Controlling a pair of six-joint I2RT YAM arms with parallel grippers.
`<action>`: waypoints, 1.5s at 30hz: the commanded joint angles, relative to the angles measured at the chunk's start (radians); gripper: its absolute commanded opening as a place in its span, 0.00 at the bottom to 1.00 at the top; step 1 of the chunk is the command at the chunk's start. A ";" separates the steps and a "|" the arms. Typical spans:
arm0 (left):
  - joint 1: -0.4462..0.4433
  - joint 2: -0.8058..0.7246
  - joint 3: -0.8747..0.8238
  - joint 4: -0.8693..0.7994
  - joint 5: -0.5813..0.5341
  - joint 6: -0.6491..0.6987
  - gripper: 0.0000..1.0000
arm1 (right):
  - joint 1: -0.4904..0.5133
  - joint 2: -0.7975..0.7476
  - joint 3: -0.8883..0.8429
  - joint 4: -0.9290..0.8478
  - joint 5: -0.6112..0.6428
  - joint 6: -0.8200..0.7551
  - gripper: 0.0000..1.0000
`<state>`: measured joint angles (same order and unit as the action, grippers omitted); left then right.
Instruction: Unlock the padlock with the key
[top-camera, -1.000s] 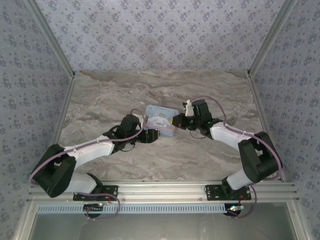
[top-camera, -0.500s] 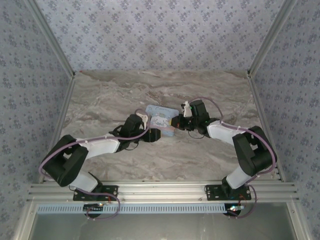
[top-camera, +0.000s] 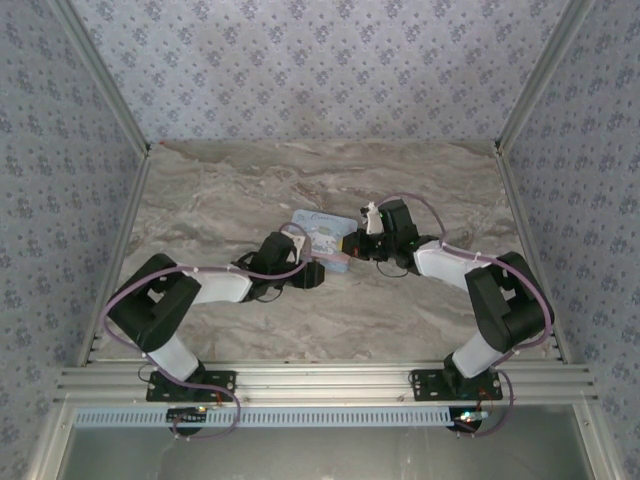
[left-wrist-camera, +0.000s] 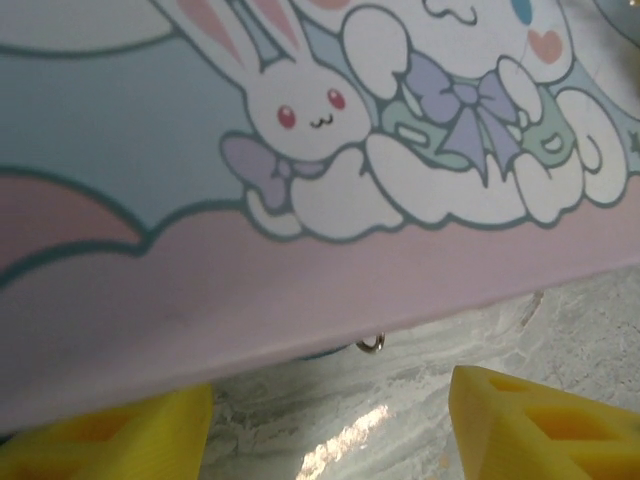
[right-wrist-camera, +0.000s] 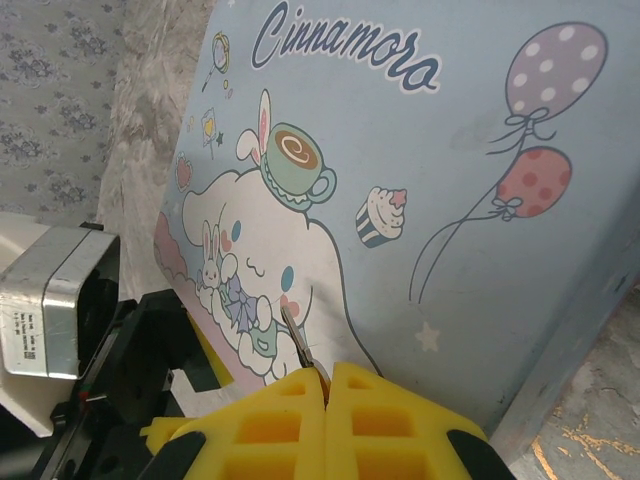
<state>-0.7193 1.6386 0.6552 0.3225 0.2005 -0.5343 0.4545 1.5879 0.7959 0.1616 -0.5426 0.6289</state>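
My right end effector (right-wrist-camera: 328, 388) is pressed together on the key (right-wrist-camera: 299, 343), whose thin metal blade points at the light blue, cartoon-printed tin box (right-wrist-camera: 450, 180) on the marbled tabletop (top-camera: 220, 190). My left end effector (left-wrist-camera: 325, 405) stands spread just before the box's pink edge. The padlock (left-wrist-camera: 369, 343) peeks out from beneath that edge as a thin metal loop and a sliver of dark body, the rest hidden.
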 joint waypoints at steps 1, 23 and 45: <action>-0.012 0.018 0.026 0.052 -0.041 0.030 0.63 | 0.004 0.021 0.003 -0.075 0.054 -0.032 0.00; -0.077 0.086 0.082 0.069 -0.154 0.005 0.45 | 0.013 0.030 0.000 -0.063 0.055 -0.033 0.00; -0.084 0.107 0.106 0.075 -0.202 -0.083 0.30 | 0.020 0.028 0.000 -0.065 0.055 -0.035 0.00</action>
<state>-0.7948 1.7290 0.7303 0.3611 0.0090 -0.6018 0.4656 1.5879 0.7975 0.1646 -0.5266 0.6125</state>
